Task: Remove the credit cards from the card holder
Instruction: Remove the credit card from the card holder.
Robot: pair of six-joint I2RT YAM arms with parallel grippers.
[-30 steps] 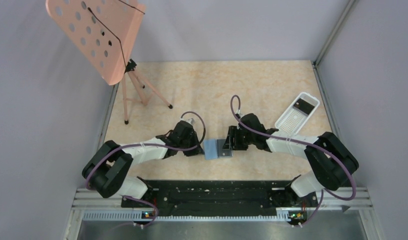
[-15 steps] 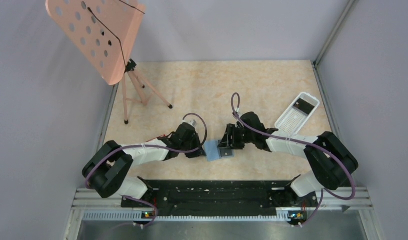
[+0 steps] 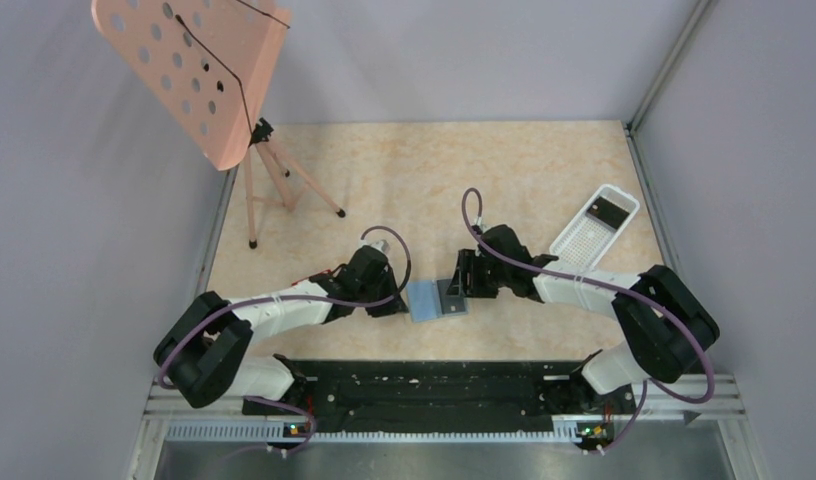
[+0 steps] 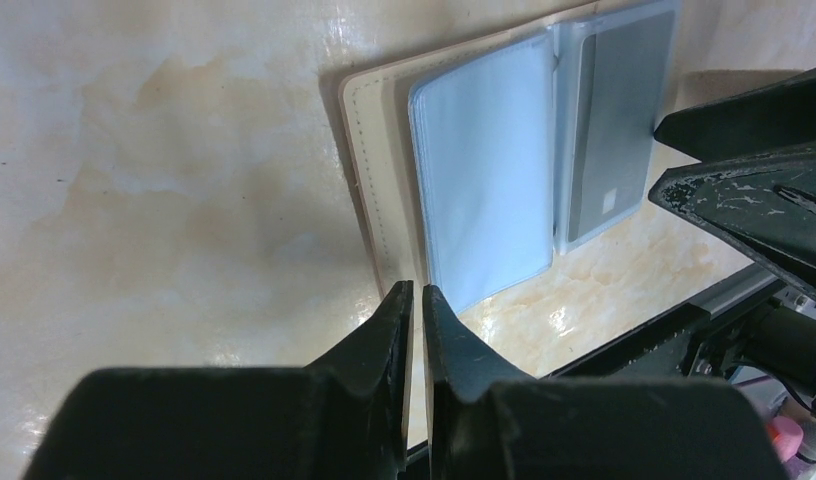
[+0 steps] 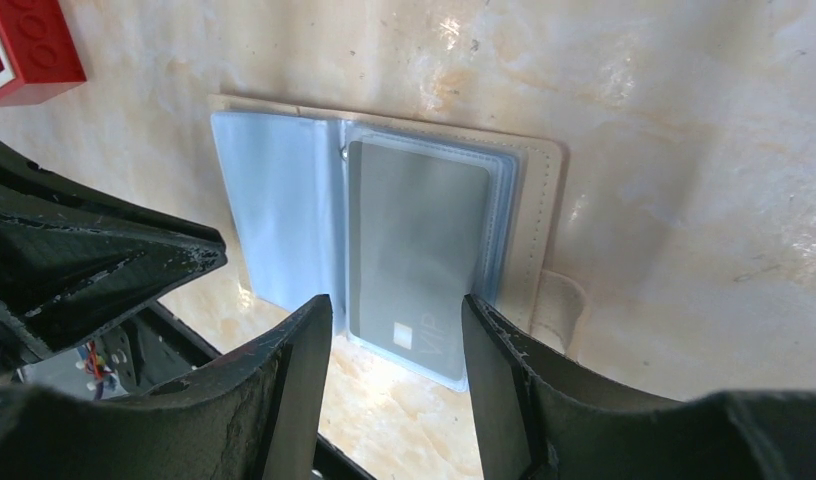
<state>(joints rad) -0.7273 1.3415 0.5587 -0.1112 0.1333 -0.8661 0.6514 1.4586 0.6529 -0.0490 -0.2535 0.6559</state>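
Note:
The card holder (image 3: 431, 299) lies open on the table between both grippers, light blue panels up, with a tan rim. A grey credit card (image 5: 414, 240) sits in its right sleeve and also shows in the left wrist view (image 4: 614, 130). The left panel (image 4: 484, 170) shows no card. My left gripper (image 4: 417, 292) is shut and empty, its tips at the holder's tan near-left edge (image 4: 379, 200). My right gripper (image 5: 397, 312) is open, and its fingers straddle the card's near end. Another dark card (image 3: 607, 211) lies in the white tray.
A white perforated tray (image 3: 582, 240) lies at the right. A pink perforated stand (image 3: 199, 70) on a tripod stands at the back left. A red-and-white small block (image 5: 24, 45) shows at the right wrist view's top left. The black rail (image 3: 434, 385) runs along the near edge.
My right gripper shifted slightly left over the holder and came back. My left arm's elbow dropped lower and to the left. The holder stays in nearly the same place.

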